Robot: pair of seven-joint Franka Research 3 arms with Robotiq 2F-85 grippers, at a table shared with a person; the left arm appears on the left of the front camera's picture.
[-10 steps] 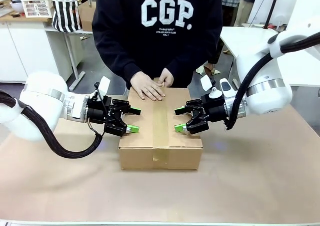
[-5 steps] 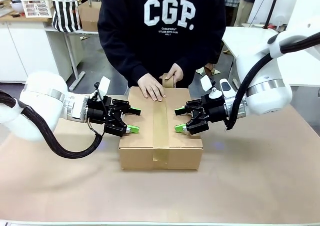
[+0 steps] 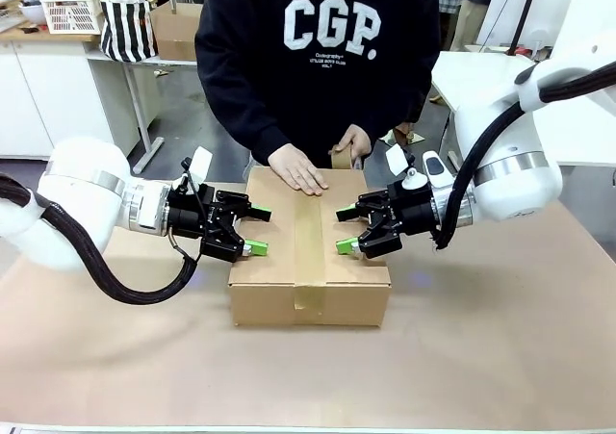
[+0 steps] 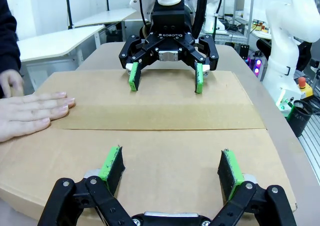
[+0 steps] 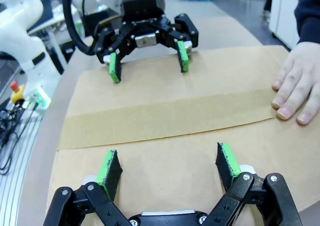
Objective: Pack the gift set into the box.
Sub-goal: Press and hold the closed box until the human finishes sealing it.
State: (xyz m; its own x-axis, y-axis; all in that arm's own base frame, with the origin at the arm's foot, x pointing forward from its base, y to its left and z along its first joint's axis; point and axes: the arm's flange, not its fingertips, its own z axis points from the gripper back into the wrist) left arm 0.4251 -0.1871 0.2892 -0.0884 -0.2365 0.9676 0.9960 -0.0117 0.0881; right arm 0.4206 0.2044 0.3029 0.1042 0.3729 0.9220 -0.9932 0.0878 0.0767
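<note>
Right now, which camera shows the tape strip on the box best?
The front view: the tape strip runs across the closed box and over its near side. Both wrist views show only its top stretch, crossing between the two grippers.

box [image 3: 310, 251] | brown cardboard | flaps closed, taped | table centre

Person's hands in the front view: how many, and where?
2. One hand lies flat on top of the taped brown cardboard box, at its far edge; the other hand holds a brown tape roll just behind that edge.
</note>
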